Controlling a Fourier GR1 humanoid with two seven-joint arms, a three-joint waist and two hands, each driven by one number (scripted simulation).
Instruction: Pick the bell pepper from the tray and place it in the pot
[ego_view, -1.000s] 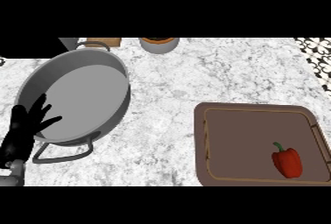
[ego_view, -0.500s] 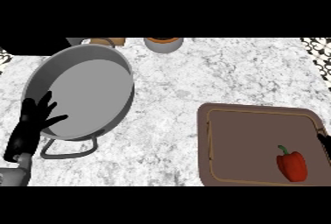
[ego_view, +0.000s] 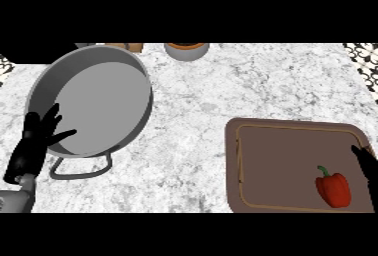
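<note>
White-grey marbled counter (ego_view: 214, 90) fills the head view, w/ a big grey pot (ego_view: 92, 100) at the left, a loop handle at its near side, and a brown tray (ego_view: 295, 130) at the lower right. At the far edge sit a small bowl-like container (ego_view: 186, 50) and a wooden item beside it, only partly in view. The robot's left hand (ego_view: 35, 145) shows at the pot's near-left rim, fingers straight and spread, holding nothing; it looks like it's resting. The right hand (ego_view: 366, 162) barely enters at the right edge over the tray; only dark fingertips show, so one can't tell how open they are, and nothing is held. The red bell pepper (ego_view: 334, 189) lies in the tray's near-right corner, green stem pointing away from the robot, just beside those fingertips and a little nearer the robot, not touching. Step in hand, prob.: reach for the pepper. To do it well the robot should bring the right hand in over the tray wall, open wide, close across the pepper's body rather than the stem, then lift clear of the tray rim before crossing to the pot.
</note>
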